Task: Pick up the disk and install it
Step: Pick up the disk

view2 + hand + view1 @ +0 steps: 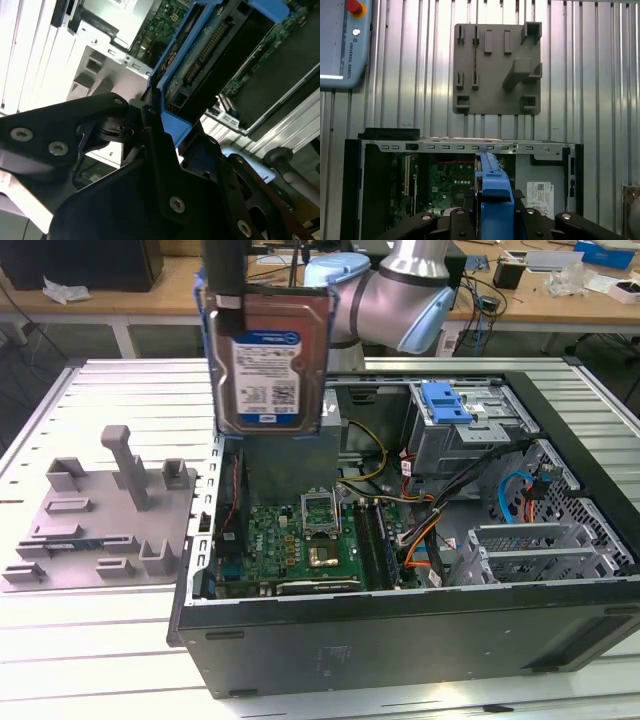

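One gripper [495, 217] clamped on disk [268, 360], hanging 12 o'clock of mobo [300, 545]; edge grip, so could swing/slip imo.

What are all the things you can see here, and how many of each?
disk: one, silver with a white-and-blue label and a blue frame, held upright above the computer case.
computer case: one, black, open, on the table.
circuit board: one, green, inside the case.
cables: several, orange, yellow, blue and black, inside the case.
latch tab: one, blue, on the grey cage in the case.
fixture plate: one, grey, on the table at the exterior view's left of the case.
table: one, silver ribbed metal, under everything.
arm: one, silver and light blue, above the case.
claw: one, black, shut on the disk's blue frame.
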Available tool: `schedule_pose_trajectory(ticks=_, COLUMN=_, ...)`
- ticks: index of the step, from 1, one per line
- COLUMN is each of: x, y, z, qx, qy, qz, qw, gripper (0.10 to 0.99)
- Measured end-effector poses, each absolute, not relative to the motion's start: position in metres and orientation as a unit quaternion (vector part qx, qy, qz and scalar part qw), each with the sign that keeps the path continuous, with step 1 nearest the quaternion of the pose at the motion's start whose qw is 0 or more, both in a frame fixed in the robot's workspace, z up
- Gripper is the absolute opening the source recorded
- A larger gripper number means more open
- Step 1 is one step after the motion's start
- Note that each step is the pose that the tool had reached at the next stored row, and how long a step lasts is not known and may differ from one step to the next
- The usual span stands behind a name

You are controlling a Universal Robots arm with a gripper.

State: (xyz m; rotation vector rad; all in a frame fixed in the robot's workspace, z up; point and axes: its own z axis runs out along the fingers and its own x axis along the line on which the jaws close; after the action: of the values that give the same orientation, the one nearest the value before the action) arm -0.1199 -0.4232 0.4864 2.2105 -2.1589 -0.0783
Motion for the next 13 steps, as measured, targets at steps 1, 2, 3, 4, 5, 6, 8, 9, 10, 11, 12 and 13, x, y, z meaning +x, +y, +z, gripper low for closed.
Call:
schedule_pose_trajectory(ticks=1, x=-0.114, y=-0.426, z=0.486, qx=0.715, qy=-0.698, qz=-0.026, qw=0.026, gripper=0.369)
schedule_pose_trajectory(ticks=2, x=-0.107, y=-0.428, z=0.486, qx=0.715, qy=-0.698, qz=-0.026, qw=0.026, gripper=0.369)
schedule_pose_trajectory(ticks=3, x=-0.103, y=-0.43, z=0.486, qx=0.715, qy=-0.698, qz=-0.027, qw=0.027, gripper=0.369)
schedule_pose_trajectory(ticks=4, x=-0.096, y=-0.432, z=0.486, qx=0.715, qy=-0.698, qz=-0.027, qw=0.027, gripper=0.369)
schedule_pose_trajectory(ticks=5, x=-0.092, y=-0.434, z=0.486, qx=0.715, qy=-0.698, qz=-0.027, qw=0.027, gripper=0.369)
schedule_pose_trajectory(ticks=6, x=-0.086, y=-0.436, z=0.486, qx=0.715, qy=-0.698, qz=-0.028, qw=0.028, gripper=0.369)
schedule_pose_trajectory(ticks=8, x=-0.075, y=-0.441, z=0.486, qx=0.715, qy=-0.698, qz=-0.028, qw=0.028, gripper=0.369)
schedule_pose_trajectory(ticks=9, x=-0.071, y=-0.443, z=0.486, qx=0.715, qy=-0.698, qz=-0.029, qw=0.029, gripper=0.369)
schedule_pose_trajectory(ticks=10, x=-0.066, y=-0.444, z=0.486, qx=0.715, qy=-0.698, qz=-0.029, qw=0.029, gripper=0.369)
schedule_pose_trajectory(ticks=11, x=-0.061, y=-0.446, z=0.486, qx=0.715, qy=-0.698, qz=-0.029, qw=0.029, gripper=0.369)
schedule_pose_trajectory(ticks=12, x=-0.057, y=-0.448, z=0.486, qx=0.715, qy=-0.698, qz=-0.03, qw=0.03, gripper=0.369)
schedule_pose_trajectory(ticks=13, x=-0.053, y=-0.45, z=0.486, qx=0.715, qy=-0.698, qz=-0.03, qw=0.03, gripper=0.369)
